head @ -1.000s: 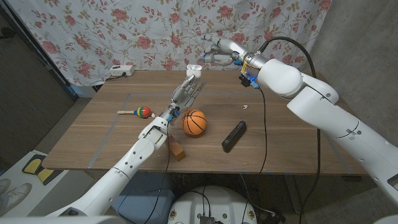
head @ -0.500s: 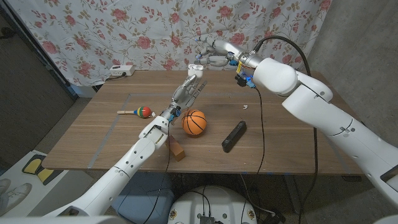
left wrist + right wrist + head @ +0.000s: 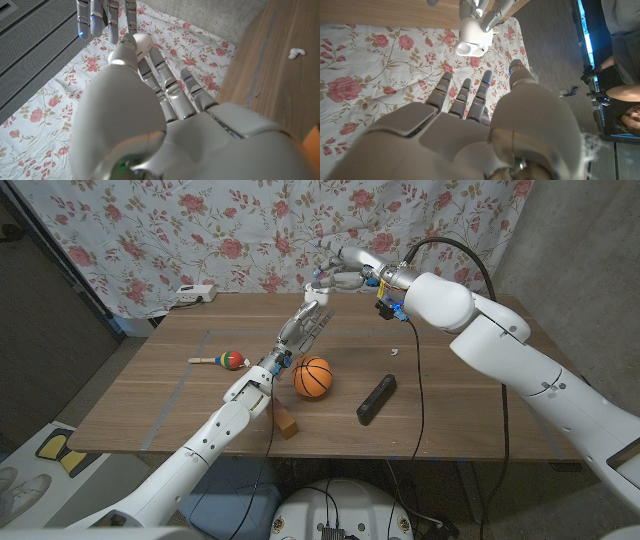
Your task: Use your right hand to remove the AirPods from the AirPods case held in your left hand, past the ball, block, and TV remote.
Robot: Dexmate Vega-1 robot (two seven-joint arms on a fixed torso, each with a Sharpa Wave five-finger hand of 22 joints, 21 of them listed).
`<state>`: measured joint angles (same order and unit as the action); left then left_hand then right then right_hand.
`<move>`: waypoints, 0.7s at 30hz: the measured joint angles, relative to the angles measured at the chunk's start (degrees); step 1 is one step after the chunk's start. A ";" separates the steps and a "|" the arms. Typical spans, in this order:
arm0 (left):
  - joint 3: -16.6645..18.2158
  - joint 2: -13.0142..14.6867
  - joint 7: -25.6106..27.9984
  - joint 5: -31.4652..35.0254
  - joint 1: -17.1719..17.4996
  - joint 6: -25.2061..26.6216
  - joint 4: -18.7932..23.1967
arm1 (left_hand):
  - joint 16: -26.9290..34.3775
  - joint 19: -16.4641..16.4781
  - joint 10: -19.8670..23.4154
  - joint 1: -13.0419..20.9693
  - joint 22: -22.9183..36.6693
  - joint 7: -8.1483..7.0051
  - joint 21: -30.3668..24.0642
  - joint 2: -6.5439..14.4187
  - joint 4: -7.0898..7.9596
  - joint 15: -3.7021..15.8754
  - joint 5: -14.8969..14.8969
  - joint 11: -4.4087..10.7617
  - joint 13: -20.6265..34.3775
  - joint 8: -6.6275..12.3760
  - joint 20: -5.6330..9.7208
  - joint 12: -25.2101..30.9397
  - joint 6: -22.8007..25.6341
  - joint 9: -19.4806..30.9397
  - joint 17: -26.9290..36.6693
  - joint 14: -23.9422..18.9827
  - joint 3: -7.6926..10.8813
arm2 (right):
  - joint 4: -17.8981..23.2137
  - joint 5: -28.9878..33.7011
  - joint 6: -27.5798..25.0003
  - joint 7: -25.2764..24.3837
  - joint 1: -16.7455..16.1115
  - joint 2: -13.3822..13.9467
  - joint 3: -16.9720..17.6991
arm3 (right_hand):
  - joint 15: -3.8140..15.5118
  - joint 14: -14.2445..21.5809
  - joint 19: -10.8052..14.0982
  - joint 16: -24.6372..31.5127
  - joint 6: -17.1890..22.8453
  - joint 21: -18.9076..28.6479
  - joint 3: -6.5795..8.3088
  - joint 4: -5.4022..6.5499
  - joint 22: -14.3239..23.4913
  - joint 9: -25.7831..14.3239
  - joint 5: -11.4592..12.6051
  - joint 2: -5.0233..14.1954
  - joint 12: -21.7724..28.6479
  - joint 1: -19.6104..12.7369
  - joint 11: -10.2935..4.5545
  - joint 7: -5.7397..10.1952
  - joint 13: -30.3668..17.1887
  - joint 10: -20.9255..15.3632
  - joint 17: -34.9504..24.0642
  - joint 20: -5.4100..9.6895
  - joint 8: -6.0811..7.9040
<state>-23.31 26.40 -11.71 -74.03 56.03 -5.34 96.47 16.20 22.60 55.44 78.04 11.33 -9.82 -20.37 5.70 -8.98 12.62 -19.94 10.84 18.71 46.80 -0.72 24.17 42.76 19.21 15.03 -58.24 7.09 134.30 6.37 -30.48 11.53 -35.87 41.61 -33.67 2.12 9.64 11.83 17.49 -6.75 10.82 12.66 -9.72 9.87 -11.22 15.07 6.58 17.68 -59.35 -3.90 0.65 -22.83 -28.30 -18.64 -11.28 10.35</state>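
Your left robot hand (image 3: 303, 327) holds the white AirPods case (image 3: 472, 36) up at its fingertips, lifted clear of the worktop (image 3: 160, 395) and out beyond the basketball (image 3: 313, 377), the wooden block (image 3: 287, 423) and the black TV remote (image 3: 376, 398). From the right wrist view the case's open side faces your right robot hand (image 3: 335, 268), and the pale wells inside are visible; whether both earbuds sit there is too small to tell. Your right robot hand hangs just beside and slightly above the case with its fingers spread and nothing between them. Expect the case to be a light, rigid, glossy shell that can twist or slip in the left fingers if you push against it. The AirPods should be lighter still, smooth and hard, probably seated snugly, so a sideways tug may only rock the case. Pinch one earbud by the rounded top that stands proud of its well, thumb against a fingertip, and draw it out along its stem's line. Keep the left hold firm on the case's lower body, away from the lid. A small white piece (image 3: 394, 352) lies on the worktop, well below your right robot hand; its identity is unclear.
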 measured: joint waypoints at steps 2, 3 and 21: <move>-0.02 0.15 0.03 0.20 0.00 -0.08 0.08 | 0.00 0.00 0.00 -0.05 0.00 0.00 0.00 0.05 0.00 0.00 0.00 0.00 0.00 0.00 0.00 -0.01 0.00 0.18 0.00 0.00 0.00 | -0.17 0.22 -0.03 0.29 0.24 -0.07 -0.18 | -0.20 -0.20 0.00 -0.37 -0.79 0.00 0.26 -0.26 0.00 0.00 0.68 -0.84 -0.67 -0.86 -0.01 -0.33 0.42 -0.01 0.58 0.00 -0.03; -0.02 0.15 0.03 0.20 0.00 -0.08 0.08 | 0.00 0.00 0.00 -0.09 0.00 0.00 0.00 0.09 0.00 0.00 0.00 0.00 0.00 0.00 0.00 -0.01 -0.01 0.19 0.00 0.00 0.00 | -0.17 0.24 -0.03 0.31 0.24 -0.07 -0.18 | -0.54 -0.30 0.00 -0.41 -1.22 0.00 0.42 -0.42 0.00 0.00 0.96 -1.13 -0.92 -1.48 -0.15 -0.35 0.65 -0.15 0.89 0.00 -0.03; -0.39 0.73 -1.91 1.33 -0.36 -0.58 -0.33 | -0.01 -0.31 0.00 -0.13 0.00 0.02 -0.27 0.13 0.00 0.31 0.02 0.00 0.00 0.04 -0.30 -0.16 -0.23 0.19 0.31 0.31 0.00 | -1.25 1.30 0.07 2.91 1.85 -0.52 -1.52 | -1.80 -1.48 -1.02 -1.62 -3.11 0.00 -0.23 2.16 -0.12 0.00 2.08 -1.47 -3.31 0.66 -1.13 -0.25 2.57 0.68 2.65 -0.02 0.26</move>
<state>-23.69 27.13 -13.62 -72.70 55.68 -5.92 96.14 16.19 22.30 55.44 77.91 11.33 -9.81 -20.64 5.83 -8.98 12.93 -19.92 10.84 18.71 46.84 -1.02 24.01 42.53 19.40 15.33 -57.93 7.09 133.05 7.68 -30.42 14.45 -34.02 41.09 -35.20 0.32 8.16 10.80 15.87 -9.86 10.82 12.43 -7.57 9.76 -11.22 17.15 5.11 14.36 -58.69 -5.03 0.40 -20.26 -27.62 -15.99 -11.30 10.61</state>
